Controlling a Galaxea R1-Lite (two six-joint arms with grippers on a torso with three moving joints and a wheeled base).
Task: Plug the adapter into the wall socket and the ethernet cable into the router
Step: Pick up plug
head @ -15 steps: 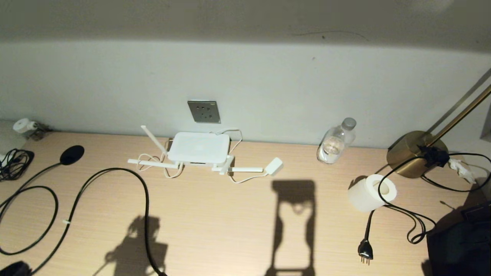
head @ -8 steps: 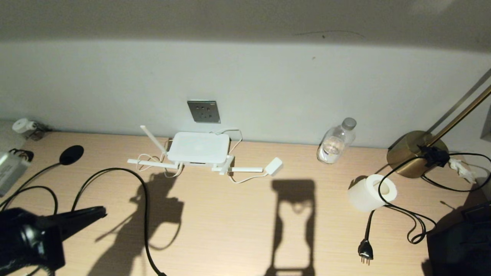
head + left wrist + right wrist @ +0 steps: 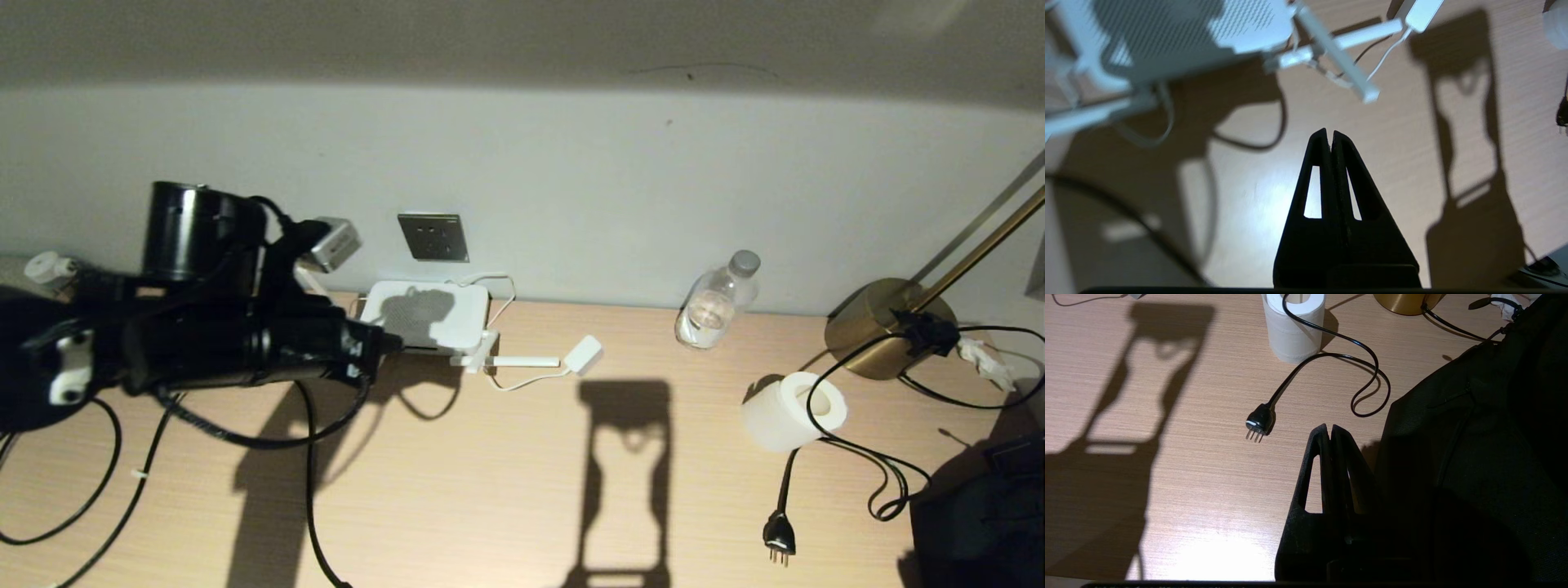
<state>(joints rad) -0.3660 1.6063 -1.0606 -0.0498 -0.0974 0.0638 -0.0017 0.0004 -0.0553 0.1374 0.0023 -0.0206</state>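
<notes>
My left gripper (image 3: 1330, 134) pinched together, empty, router (image 3: 426, 315) at its 11 o'clock; right gripper (image 3: 1328, 430) likewise, over table.

I see the router (image 3: 426, 314), a flat white box with stick antennas, lying on the worktop (image 3: 522, 490) against the wall, directly below the wall socket (image 3: 433, 237), a square grey metal plate with nothing plugged in. The adapter (image 3: 583, 354), a small white block, lies just right of the router, its thin white cord trailing back toward it. I cannot pick out the ethernet cable's connector.
</notes>
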